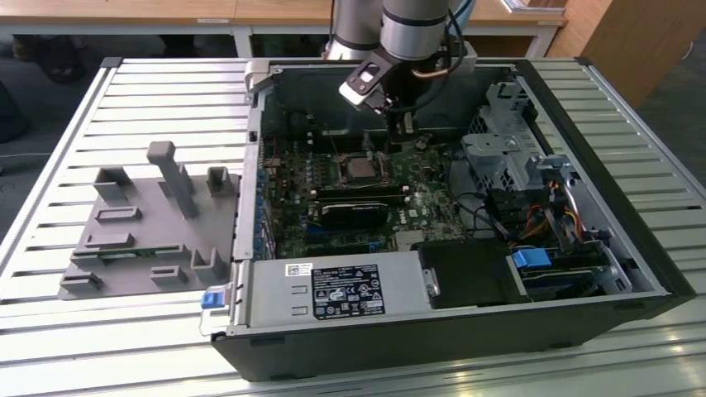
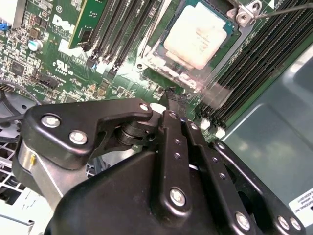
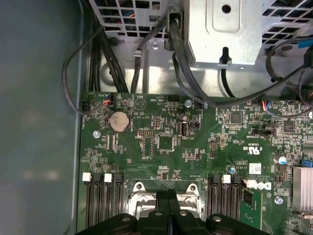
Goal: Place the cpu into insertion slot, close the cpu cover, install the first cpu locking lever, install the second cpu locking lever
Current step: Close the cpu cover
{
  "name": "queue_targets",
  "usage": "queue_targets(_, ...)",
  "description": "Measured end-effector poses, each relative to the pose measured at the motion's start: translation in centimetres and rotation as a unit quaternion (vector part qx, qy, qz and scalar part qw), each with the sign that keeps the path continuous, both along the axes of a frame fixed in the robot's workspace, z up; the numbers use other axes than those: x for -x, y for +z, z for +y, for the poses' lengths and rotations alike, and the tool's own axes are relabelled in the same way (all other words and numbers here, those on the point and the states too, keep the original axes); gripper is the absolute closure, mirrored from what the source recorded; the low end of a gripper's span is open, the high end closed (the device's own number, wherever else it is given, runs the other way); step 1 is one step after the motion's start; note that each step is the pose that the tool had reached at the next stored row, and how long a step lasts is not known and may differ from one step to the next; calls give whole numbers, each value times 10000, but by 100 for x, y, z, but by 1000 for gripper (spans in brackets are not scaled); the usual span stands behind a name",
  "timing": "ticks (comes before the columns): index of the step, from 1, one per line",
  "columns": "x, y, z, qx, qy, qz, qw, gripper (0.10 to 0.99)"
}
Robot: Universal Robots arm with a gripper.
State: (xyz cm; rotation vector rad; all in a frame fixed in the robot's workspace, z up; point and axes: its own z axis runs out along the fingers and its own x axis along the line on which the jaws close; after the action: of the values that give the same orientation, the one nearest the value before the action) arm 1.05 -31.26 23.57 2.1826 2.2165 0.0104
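Cpu [image 2: 198,36]: was seated in the insertion slot [image 2: 146,54].
Memory strips [image 2: 254,63]: were ranged along two opposite sides of the slot.
Gripper [image 2: 172,98]: was held just beside the slot.
Drive cage [image 1: 502,153]: was set to the exterior view's right of the slot.
Power-supply box [image 1: 331,289]: was set nearer the exterior camera than the slot.
Fixture tray [image 1: 144,231]: was laid to the exterior view's left of the slot.

Insertion slot [image 3: 141,199] mostly in sight beside the jaws
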Motion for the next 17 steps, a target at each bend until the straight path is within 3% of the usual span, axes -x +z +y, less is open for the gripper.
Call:
queue_targets(5, 37, -35, 0, 0, 0, 0, 10000, 980)
queue_targets(14, 191, -91, -1, 1, 0, 0, 10000, 980)
queue_targets(17, 213, -111, -27, 0, 0, 0, 10000, 980)
